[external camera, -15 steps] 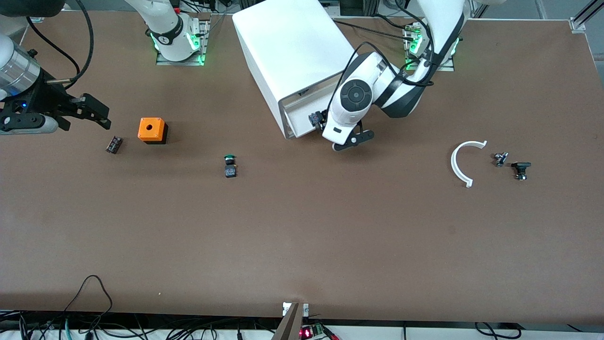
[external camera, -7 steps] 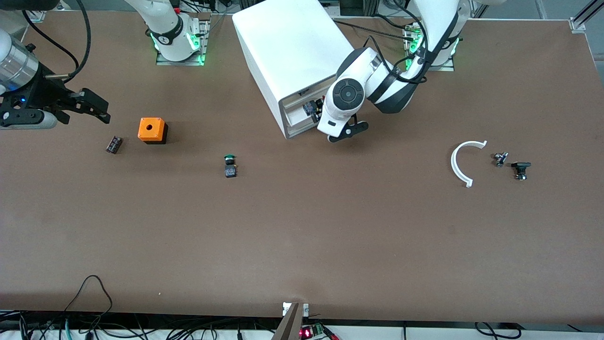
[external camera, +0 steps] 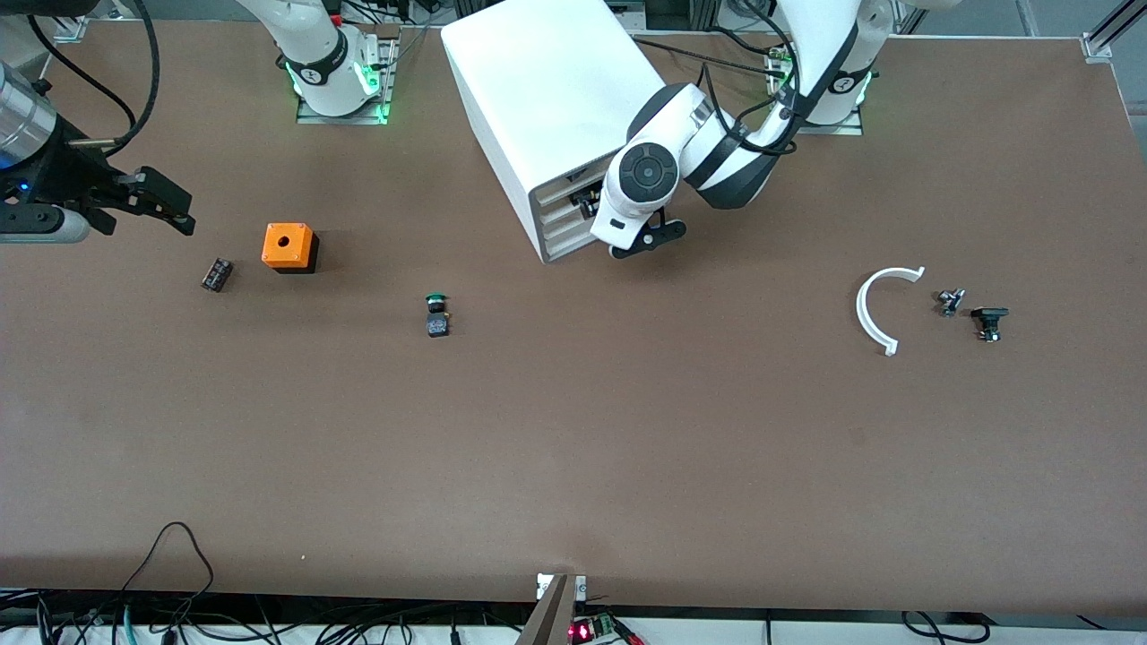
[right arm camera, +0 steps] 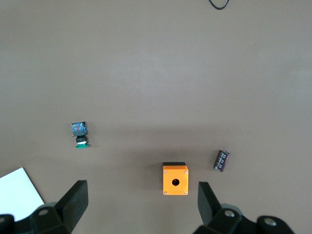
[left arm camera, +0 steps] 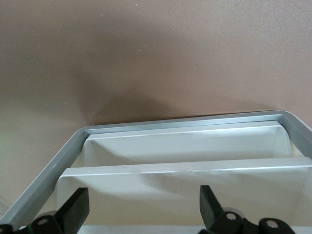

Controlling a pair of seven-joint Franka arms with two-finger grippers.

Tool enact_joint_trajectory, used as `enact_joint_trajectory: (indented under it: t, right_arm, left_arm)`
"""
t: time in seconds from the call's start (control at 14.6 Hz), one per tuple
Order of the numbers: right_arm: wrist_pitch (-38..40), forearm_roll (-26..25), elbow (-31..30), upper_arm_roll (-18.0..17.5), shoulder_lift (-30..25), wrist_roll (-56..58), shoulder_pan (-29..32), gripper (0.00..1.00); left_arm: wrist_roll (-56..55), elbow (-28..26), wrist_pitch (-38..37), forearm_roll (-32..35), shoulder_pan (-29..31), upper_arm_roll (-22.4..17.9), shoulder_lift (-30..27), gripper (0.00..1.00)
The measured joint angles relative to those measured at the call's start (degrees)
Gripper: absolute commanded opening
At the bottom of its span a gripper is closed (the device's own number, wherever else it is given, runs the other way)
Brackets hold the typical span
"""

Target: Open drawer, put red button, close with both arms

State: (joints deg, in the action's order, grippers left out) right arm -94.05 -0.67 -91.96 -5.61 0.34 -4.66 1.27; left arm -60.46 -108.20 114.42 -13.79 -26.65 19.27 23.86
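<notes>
The white cabinet (external camera: 547, 90) stands between the two arm bases. Its top drawer (external camera: 566, 199) is pushed almost fully in. My left gripper (external camera: 590, 204) is at the cabinet front, mostly under its own wrist. In the left wrist view the left gripper (left arm camera: 144, 212) is open, with the cream drawer front (left arm camera: 146, 195) between its fingertips (left arm camera: 78, 209) and nothing held. The red button is partly hidden. My right gripper (external camera: 170, 204) hangs open over the table at the right arm's end. The right wrist view shows the right gripper (right arm camera: 141, 207) holding nothing.
An orange box with a hole (external camera: 288, 246), a small black cylinder (external camera: 216, 274) and a green-capped button (external camera: 436, 313) lie toward the right arm's end. A white curved piece (external camera: 874, 309) and two small dark parts (external camera: 950, 301) (external camera: 988, 321) lie toward the left arm's end.
The left arm has pushed the top drawer from well out to almost fully in, carrying the button partly out of sight. The right gripper has barely moved.
</notes>
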Motion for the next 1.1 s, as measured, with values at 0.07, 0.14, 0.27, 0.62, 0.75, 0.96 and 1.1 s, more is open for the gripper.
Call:
enact_joint_trajectory:
  t: [0.07, 0.14, 0.27, 0.62, 0.75, 0.96, 1.1]
  right_arm:
    - [0.01, 0.0, 0.12, 0.0, 0.0, 0.0, 0.04, 1.0]
    - [0.02, 0.0, 0.27, -0.05, 0.0, 0.02, 0.04, 1.0]
    - [0.54, 0.0, 0.76, -0.18, -0.03, 0.05, 0.04, 1.0]
    - [3.13, 0.0, 1.31, -0.26, -0.11, -1.23, 0.04, 1.0]
    - [2.6, 0.0, 1.31, -0.25, 0.01, -1.8, 0.04, 1.0]
    - [2.23, 0.0, 1.3, -0.25, 0.43, -1.85, 0.04, 1.0]
    - [2.17, 0.0, 1.31, -0.25, 0.41, -1.86, 0.04, 1.0]
  left_arm:
    - [0.0, 0.04, 0.0, 0.0, 0.0, 0.04, 0.0, 1.0]
    - [0.0, 0.27, 0.01, 0.0, -0.01, 0.07, -0.01, 1.0]
    - [0.03, 2.12, -1.4, 0.0, 0.06, -0.12, -0.09, 1.0]
    - [1.5, 17.65, -18.21, 8.93, 4.01, -2.05, -0.83, 1.0]
    - [5.06, 21.96, -22.7, 12.68, 6.55, -2.15, -1.17, 1.0]
    - [15.9, 26.22, -27.98, 17.64, 9.73, -2.41, -1.22, 1.0]
    - [23.4, 28.42, -30.47, 22.82, 10.37, -2.69, -1.47, 1.0]
